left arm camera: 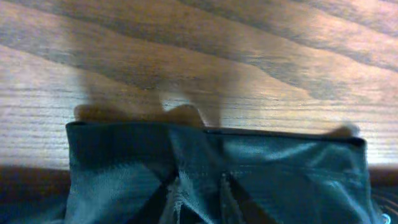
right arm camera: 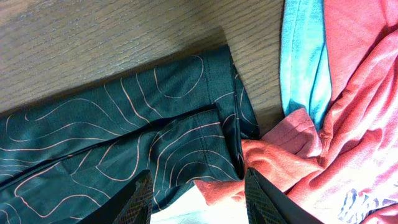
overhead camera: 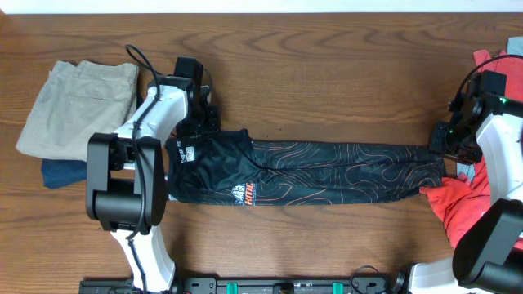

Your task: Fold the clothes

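The black jersey (overhead camera: 327,171) with orange contour lines lies stretched in a long band across the table, its logos near the left end. My left gripper (overhead camera: 200,122) is at the jersey's far left corner. In the left wrist view its fingers (left arm camera: 196,199) are closing on a bunched fold of the jersey (left arm camera: 280,168). My right gripper (overhead camera: 448,147) is at the jersey's right end. In the right wrist view its fingers (right arm camera: 199,186) are open, hovering over the jersey's hem (right arm camera: 186,137) where it meets the red shirt, holding nothing.
Folded khaki trousers (overhead camera: 78,102) lie at the far left on a navy garment (overhead camera: 61,173). A red T-shirt (overhead camera: 466,204) is heaped at the right under the right arm, also seen in the right wrist view (right arm camera: 348,93), with a light blue cloth (right arm camera: 301,56) beside it.
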### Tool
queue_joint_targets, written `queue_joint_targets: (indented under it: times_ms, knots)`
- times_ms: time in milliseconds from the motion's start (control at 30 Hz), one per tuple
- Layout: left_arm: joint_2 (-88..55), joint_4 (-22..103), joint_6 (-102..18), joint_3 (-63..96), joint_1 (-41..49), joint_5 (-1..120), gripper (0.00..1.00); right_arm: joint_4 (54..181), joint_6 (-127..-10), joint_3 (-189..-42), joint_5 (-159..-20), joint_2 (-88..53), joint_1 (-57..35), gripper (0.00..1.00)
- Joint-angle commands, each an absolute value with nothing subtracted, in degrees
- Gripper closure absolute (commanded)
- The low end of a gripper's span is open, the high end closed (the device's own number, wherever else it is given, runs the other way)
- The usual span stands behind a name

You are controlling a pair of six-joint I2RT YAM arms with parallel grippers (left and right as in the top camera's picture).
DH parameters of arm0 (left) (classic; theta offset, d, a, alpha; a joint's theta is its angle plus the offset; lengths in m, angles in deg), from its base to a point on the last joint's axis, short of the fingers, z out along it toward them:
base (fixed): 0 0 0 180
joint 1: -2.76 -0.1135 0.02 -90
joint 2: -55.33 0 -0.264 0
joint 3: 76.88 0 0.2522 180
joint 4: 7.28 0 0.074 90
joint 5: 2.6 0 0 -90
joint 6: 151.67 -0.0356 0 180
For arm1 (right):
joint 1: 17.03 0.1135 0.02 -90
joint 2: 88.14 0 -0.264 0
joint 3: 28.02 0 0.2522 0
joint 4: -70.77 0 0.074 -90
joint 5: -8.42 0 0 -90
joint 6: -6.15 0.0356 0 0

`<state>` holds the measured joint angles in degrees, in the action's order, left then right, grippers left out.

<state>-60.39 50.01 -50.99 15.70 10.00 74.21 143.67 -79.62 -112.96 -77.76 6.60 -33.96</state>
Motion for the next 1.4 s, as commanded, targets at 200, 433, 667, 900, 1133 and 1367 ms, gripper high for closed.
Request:
queue_joint_targets:
  times_ms: [200,433,667,900,1133,1367]
  knots:
    - [-60.3,53.9,-50.9,17.1,10.5,74.3,0.94,143.6,-80.3,-112.6,-78.0,6.7,-34.2,0.54]
    - [-51.8,61.7,-50.8,18.4,10.6,72.8,0.94,143.5,-80.3,-112.6,-77.9,6.7,-34.2,0.55]
    - [-46.0,70.3,-50.2,18.4,10.6,72.9,0.94,143.5,-80.3,-112.6,-77.9,6.7,-34.2,0.55]
    - [-46.0,75.5,-50.2,12.6,10.6,74.9,0.94,143.7,-80.3,-112.6,-77.2,6.7,-34.3,0.54]
    - [-45.9,74.9,-40.2,3.8,10.5,90.8,0.94,145.7,-80.3,-112.6,-72.6,6.7,-34.3,0.48]
    - [-45.9,66.5,-38.6,2.7,10.4,91.1,0.94,145.4,-83.1,-112.6,-76.4,6.7,-34.3,0.38]
